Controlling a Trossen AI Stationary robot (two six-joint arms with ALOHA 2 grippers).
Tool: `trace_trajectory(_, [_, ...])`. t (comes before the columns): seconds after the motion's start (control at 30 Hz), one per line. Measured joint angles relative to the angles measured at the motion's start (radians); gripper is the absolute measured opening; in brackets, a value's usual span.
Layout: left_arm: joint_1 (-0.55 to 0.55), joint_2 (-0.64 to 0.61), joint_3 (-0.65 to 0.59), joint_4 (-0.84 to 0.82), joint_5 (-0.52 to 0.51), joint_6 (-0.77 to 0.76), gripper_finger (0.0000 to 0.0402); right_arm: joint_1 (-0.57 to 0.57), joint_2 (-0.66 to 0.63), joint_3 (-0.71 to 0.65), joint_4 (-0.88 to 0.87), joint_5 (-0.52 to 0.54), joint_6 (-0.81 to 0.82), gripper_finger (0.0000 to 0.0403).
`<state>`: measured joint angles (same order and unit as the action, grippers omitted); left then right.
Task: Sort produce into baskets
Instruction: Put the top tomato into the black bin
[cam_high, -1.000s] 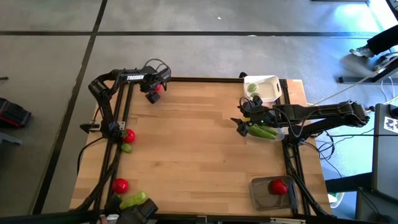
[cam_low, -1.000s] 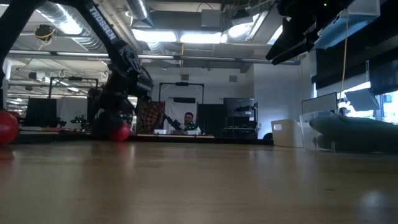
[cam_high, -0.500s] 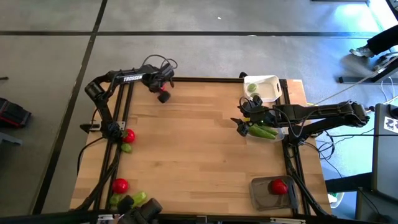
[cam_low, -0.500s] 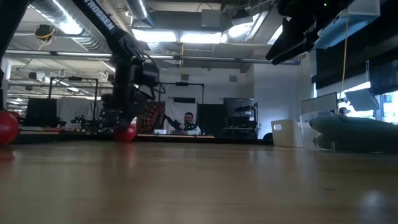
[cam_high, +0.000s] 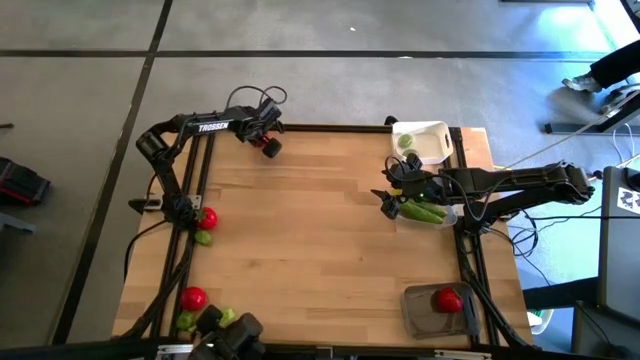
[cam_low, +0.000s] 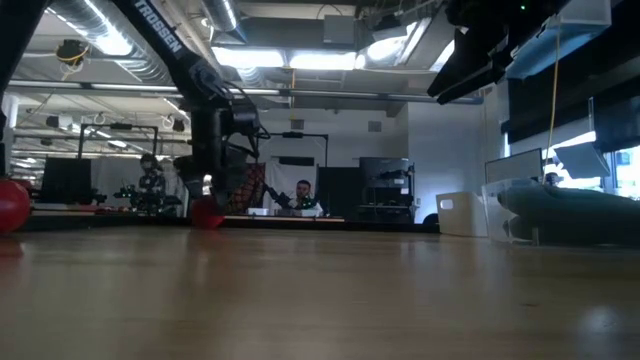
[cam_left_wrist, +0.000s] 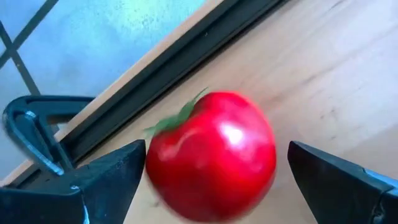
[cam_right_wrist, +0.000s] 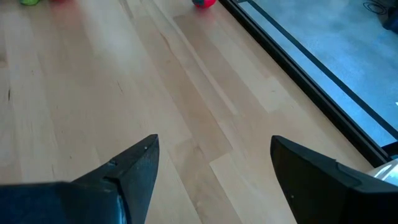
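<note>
Wooden table (cam_high: 320, 240) is seen from above, framed by a dark rail. Left arm (cam_high: 190, 128) is stretched along the far left edge; right arm (cam_high: 510, 182) is reached in from the right side.

Dark grey basket (cam_high: 437, 312) is set at the near right corner, one red tomato (cam_high: 447, 298) lying inside it. White basket (cam_high: 424, 142) is placed at the far right corner, a round green piece (cam_high: 405, 140) inside. Clear basket (cam_high: 440, 214) is found between the two, just beside the right gripper, with green pods (cam_high: 424, 211) in it; its walls are hard to make out.

Left gripper (cam_high: 268, 142) is held at the far edge, fingers spread wide on either side of a red tomato (cam_left_wrist: 211, 163). In the left wrist view, a gap is seen between the tomato and the right-hand finger only; contact cannot be told. The tomato appears at table level in the low view (cam_low: 208, 212).

Right gripper (cam_high: 388, 203) is held over the table beside the clear basket, fingers parted, nothing between them in the right wrist view (cam_right_wrist: 211, 168).

On the left edge, a tomato (cam_high: 207, 217) is noted touching a green piece (cam_high: 204, 238). Near the front left corner, another tomato (cam_high: 193, 297) and green pieces (cam_high: 186, 321) are grouped.
</note>
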<state>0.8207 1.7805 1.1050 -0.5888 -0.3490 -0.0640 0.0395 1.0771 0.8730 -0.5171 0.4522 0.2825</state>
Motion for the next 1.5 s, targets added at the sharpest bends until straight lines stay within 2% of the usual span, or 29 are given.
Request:
trace_trajectory(0.37, [0.015, 0.001, -0.068, 0.088, 0.010, 0.014, 0.0386, 0.000, 0.000, 0.000, 0.000, 0.000, 0.000, 0.0289])
trace_trajectory(0.63, [0.034, 0.002, -0.085, 0.080, 0.045, 0.022, 0.0301, 0.000, 0.000, 0.000, 0.000, 0.000, 0.000, 0.0289])
trace_trajectory(0.9, [-0.015, -0.016, -0.085, 0.070, 0.064, 0.048, 0.0301, 0.000, 0.000, 0.000, -0.001, -0.009, 0.000, 0.0289])
trace_trajectory(1.13, [-0.072, -0.107, -0.085, 0.084, 0.052, 0.034, 0.0302, 0.000, 0.000, 0.000, 0.000, -0.019, 0.001, 0.0289])
trace_trajectory(1.37, [-0.178, -0.249, -0.085, 0.111, 0.058, 0.029, 0.0304, 0.000, 0.000, 0.000, 0.007, -0.030, 0.049, 0.0291])
trace_trajectory(1.5, [-0.260, -0.316, -0.085, 0.154, 0.064, 0.020, 0.0305, 0.000, 0.003, 0.000, 0.054, -0.055, 0.050, 0.0316])
